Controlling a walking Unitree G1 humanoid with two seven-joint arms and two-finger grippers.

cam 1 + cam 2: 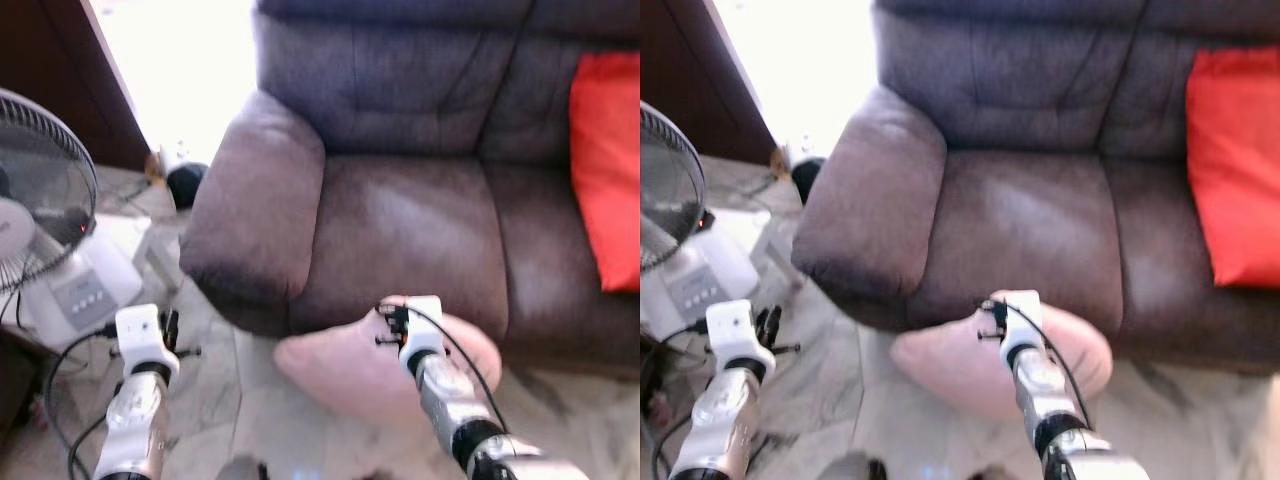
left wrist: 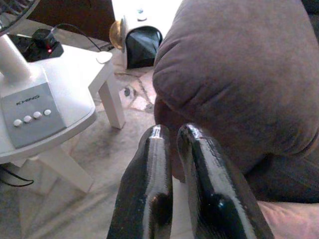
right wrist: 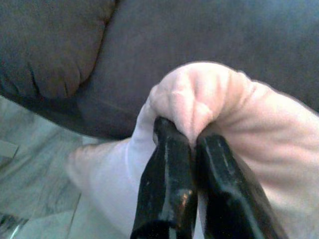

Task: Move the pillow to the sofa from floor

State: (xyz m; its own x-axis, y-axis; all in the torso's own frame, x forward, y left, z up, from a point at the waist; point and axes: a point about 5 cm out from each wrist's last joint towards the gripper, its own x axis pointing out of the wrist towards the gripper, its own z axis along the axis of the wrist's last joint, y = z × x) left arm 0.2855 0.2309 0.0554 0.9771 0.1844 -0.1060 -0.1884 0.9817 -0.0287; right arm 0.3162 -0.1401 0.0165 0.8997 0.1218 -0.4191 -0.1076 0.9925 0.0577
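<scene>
A pale pink pillow (image 1: 345,365) hangs just off the floor in front of the dark brown sofa (image 1: 400,220). My right gripper (image 3: 192,134) is shut on a bunched fold at the top of the pink pillow (image 3: 249,129), right at the front edge of the sofa seat (image 1: 1030,230). My left gripper (image 2: 172,137) is shut with nothing in it, held low to the left near the sofa's armrest (image 2: 239,74).
A red cushion (image 1: 608,170) leans on the sofa's right side. A white standing fan (image 1: 40,200) on its white base (image 2: 35,107) stands at the left, with cables on the marble floor (image 1: 220,400). A dark bag (image 2: 142,45) lies by the bright doorway.
</scene>
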